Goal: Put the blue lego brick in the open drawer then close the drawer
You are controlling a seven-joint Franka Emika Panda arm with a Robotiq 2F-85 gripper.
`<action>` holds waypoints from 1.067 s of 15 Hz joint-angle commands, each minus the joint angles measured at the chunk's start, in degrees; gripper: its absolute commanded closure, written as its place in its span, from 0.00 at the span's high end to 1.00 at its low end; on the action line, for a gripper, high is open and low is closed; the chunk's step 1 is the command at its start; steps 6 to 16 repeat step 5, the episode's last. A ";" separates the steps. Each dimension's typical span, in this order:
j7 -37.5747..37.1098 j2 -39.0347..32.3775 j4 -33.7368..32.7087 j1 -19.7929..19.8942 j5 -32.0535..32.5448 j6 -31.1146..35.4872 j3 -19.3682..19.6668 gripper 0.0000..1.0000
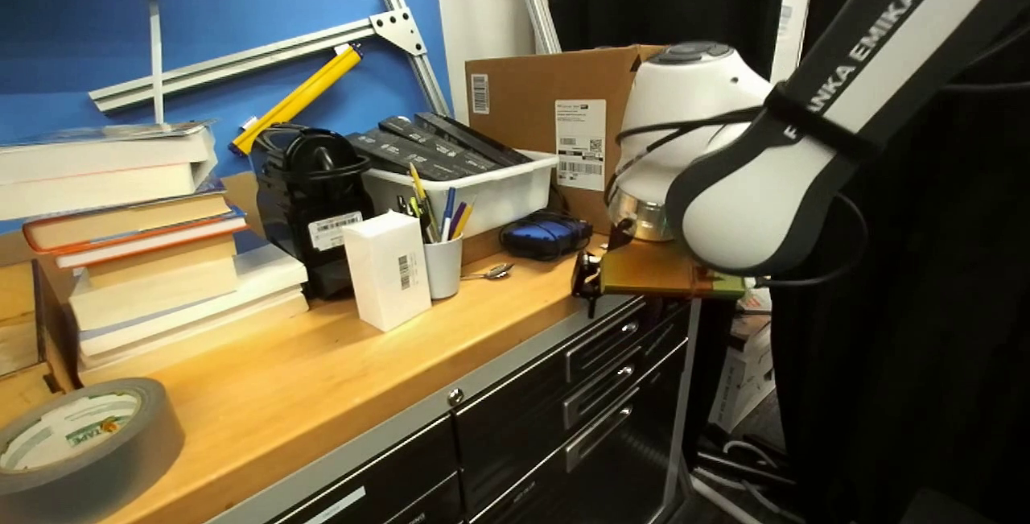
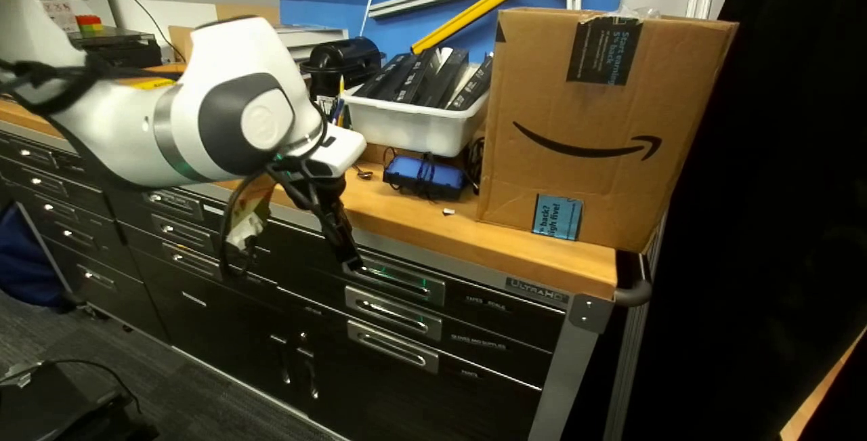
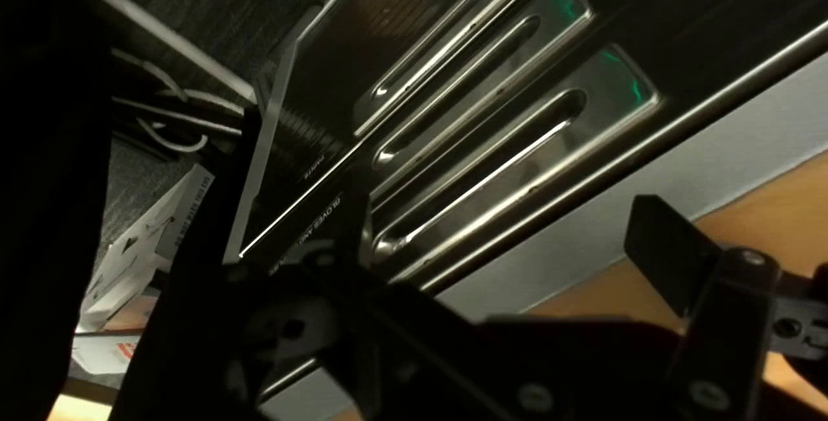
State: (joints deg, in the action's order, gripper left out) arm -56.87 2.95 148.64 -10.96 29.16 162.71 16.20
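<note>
Near bench edge (image 2: pixel 542 261), gripper (image 3: pixel 504 227) spread, top drawer (image 2: pixel 511 313) flush

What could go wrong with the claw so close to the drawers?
The open claw might bump the handle of the top drawer, because one finger is close to it. That drawer looks shut, and I can see the blue brick on the bench; if it is to go inside, the drawer may need opening.

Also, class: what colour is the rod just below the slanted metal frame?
Yellow; the rod shows best in an exterior view.
</note>
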 commanded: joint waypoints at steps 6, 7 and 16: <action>24.44 14.56 0.80 -1.16 -20.40 -21.33 -8.38 1.00; 24.44 14.56 0.80 -1.16 -20.40 -21.33 -8.38 1.00; 24.44 14.56 0.80 -1.16 -20.40 -21.33 -8.38 1.00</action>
